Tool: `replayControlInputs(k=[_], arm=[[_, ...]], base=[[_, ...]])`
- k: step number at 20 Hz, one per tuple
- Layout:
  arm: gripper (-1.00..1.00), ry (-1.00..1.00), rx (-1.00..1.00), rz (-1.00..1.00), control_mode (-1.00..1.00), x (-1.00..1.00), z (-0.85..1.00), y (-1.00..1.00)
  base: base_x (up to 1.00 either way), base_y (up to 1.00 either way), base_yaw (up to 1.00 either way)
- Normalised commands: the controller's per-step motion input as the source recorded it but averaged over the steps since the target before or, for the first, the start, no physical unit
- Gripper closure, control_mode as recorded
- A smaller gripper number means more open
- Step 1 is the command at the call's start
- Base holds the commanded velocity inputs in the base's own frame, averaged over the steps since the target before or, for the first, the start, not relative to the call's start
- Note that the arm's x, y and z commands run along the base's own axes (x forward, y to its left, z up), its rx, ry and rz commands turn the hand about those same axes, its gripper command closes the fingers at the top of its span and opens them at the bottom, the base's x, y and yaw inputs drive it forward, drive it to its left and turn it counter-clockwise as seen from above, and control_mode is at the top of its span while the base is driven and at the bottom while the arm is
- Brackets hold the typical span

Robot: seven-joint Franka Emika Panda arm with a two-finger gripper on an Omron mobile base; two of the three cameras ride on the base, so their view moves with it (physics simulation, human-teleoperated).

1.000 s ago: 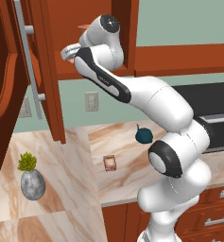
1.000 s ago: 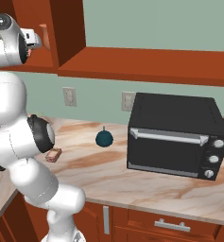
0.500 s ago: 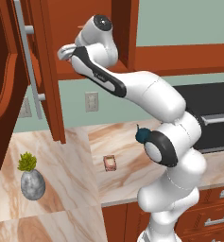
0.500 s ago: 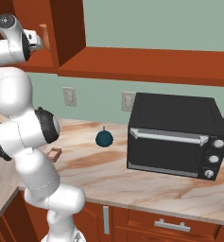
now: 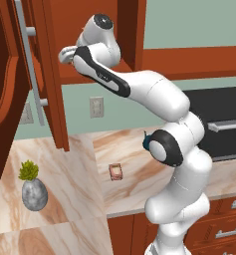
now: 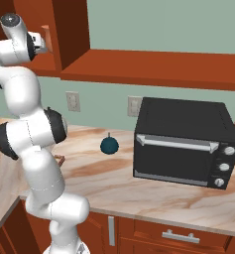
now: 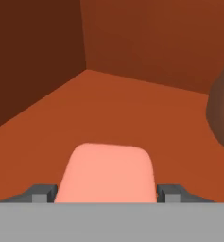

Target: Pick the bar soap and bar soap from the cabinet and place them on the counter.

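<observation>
The white arm is reaching up into the open cabinet [image 5: 50, 74], and in the hand view the jaws are straddling the salmon-pink bar soap [image 7: 106, 172], which is lying flat on the cabinet floor at 6 o'clock of that view; one dark fingertip [image 7: 42, 193] is showing just beside each side of the bar, but whether they are pressing on it I cannot tell. A rounded brown shape [image 7: 222, 113] is sitting at 3 o'clock in the hand view, too cropped to identify. In the left base view the second bar soap [image 5: 116, 171], rectangular with a brown rim and pale centre, is lying flat on the counter [image 5: 64, 199] at about 6 o'clock of the picture's middle; any print on it is too small to read. A small potted plant [image 5: 32, 187] is standing at 8 o'clock. In the right base view a dark round object [image 6: 109, 145] is resting just left of the black microwave [image 6: 183, 144], whose knobs are carrying no legible writing.
</observation>
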Motion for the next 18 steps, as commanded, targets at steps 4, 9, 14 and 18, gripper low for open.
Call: replayControlInputs(k=[4,9,14,18], arm=[[1.00,0.01,0.00,0.00,-1.00,0.00,-0.02,0.00],[1.00,-0.02,0.00,0.00,-1.00,-0.19,-0.02,0.00],[1.00,-0.11,0.00,0.00,-1.00,-0.52,-0.17,-0.01],[1.00,-0.15,0.00,0.00,-1.00,-0.64,-0.23,-0.16]], base=[[0.00,0.00,0.00],[0.00,0.00,0.00],[0.00,0.00,0.00],[0.00,0.00,0.00]])
